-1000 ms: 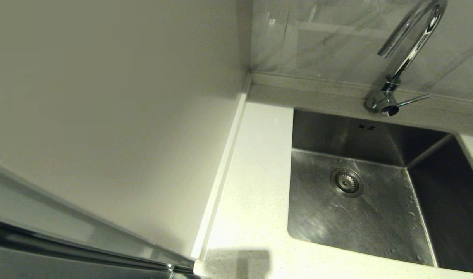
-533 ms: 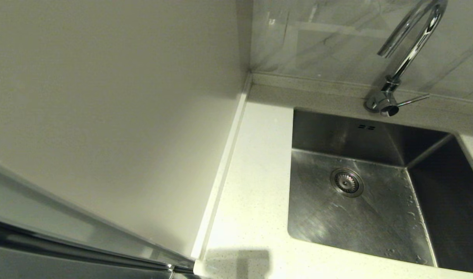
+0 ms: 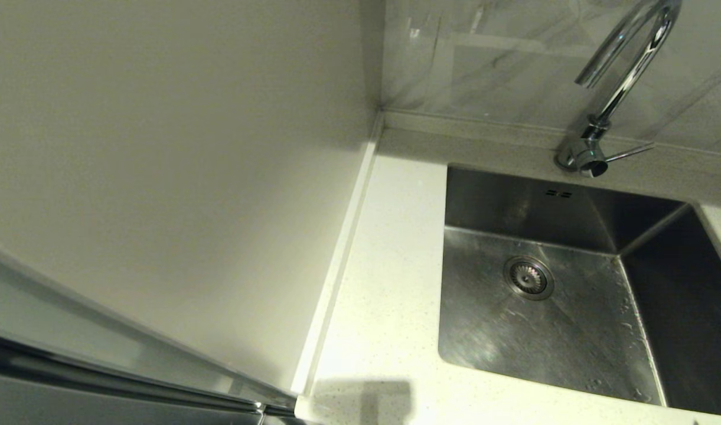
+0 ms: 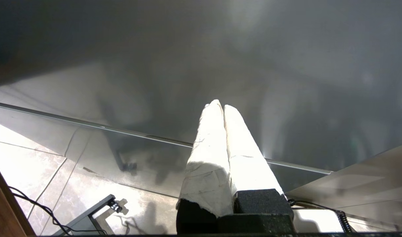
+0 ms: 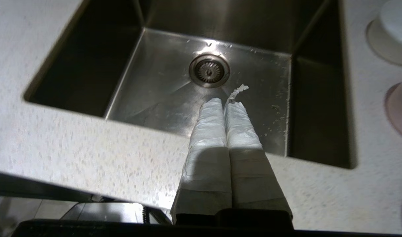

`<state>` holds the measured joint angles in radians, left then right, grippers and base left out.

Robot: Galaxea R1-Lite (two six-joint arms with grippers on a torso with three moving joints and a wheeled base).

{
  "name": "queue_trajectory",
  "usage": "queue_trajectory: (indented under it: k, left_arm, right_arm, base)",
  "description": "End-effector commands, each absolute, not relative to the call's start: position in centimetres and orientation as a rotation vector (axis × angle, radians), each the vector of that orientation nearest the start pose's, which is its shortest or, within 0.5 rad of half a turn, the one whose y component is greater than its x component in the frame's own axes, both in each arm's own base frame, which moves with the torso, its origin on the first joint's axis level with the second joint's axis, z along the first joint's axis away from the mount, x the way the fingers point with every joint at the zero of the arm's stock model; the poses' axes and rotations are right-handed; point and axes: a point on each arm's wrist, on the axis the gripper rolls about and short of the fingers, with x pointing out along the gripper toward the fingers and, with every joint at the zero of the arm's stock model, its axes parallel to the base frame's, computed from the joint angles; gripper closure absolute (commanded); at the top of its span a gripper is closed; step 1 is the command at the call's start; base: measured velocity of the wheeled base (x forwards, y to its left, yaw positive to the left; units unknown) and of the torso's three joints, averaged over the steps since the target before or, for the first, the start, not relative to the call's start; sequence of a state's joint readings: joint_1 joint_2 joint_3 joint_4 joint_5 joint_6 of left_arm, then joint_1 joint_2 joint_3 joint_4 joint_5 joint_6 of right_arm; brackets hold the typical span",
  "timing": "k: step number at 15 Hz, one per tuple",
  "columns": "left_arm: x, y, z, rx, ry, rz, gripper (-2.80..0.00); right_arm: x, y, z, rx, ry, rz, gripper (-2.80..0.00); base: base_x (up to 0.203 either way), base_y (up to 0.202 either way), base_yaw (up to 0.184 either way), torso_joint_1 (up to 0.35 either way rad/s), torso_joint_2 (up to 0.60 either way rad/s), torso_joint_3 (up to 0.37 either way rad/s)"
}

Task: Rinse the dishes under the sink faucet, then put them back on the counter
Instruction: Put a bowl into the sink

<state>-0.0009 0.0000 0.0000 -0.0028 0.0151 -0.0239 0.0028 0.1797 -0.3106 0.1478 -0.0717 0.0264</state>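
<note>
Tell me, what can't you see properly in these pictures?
- Dishes: right wrist view's edge cuts off the whitish bowl and pink bowl; a third isn't identifiable.
- Faucet: head view's top edge crops its arch.
- Sink: its right side runs off the head view.
- Both end effectors: outside the head view.

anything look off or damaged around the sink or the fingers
One oddity: a loose, frayed strip of wrap sticks out from the tip of the right gripper fingers, above the sink. Otherwise only water droplets in the basin.
</note>
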Motion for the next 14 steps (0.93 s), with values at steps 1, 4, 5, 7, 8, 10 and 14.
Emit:
queue_trajectory:
  k: [1, 4, 5, 7, 8, 10, 14]
  left_arm:
    - [-2.3, 0.0, 7.6, -0.025, -0.006, 0.014, 0.0]
    - [-2.3, 0.0, 7.6, -0.025, -0.006, 0.015, 0.0]
    - [-2.3, 0.0, 7.6, -0.025, -0.007, 0.015, 0.0]
    - [-2.3, 0.0, 7.6, -0.025, -0.006, 0.015, 0.0]
    - [-2.3, 0.0, 7.6, -0.024, -0.006, 0.014, 0.0]
    - [-2.3, 0.0, 7.6, -0.025, -0.006, 0.015, 0.0]
    - [-2.3, 0.0, 7.6, -0.024, -0.006, 0.014, 0.0]
  right_arm:
    - [0.0, -0.2, 19.6, 0.019, 0.111, -0.098, 0.0]
    - [5.5, -0.5, 26.1, -0.058, 0.236, -0.204, 0.0]
    - [7.2, -0.5, 28.5, -0.09, 0.268, -0.233, 0.0]
    - [10.9, -0.8, 31.9, -0.155, 0.342, -0.272, 0.0]
    - [13.0, -1.1, 33.4, -0.187, 0.361, -0.296, 0.0]
    - [17.1, -2.1, 35.2, -0.246, 0.405, -0.344, 0.0]
    - [21.3, -9.7, 35.2, -0.241, 0.531, -0.54, 0.0]
  base:
    - [0.0, 0.0, 0.0, 0.0, 0.0, 0.0]
    - [0.0, 0.0, 0.0, 0.0, 0.0, 0.0]
    - [0.0, 0.0, 0.0, 0.0, 0.0, 0.0]
    - [0.0, 0.0, 0.0, 0.0, 0.0, 0.0]
    - [0.0, 0.0, 0.0, 0.0, 0.0, 0.0]
    - [0.0, 0.0, 0.0, 0.0, 0.0, 0.0]
    - [0.0, 0.0, 0.0, 0.0, 0.0, 0.0]
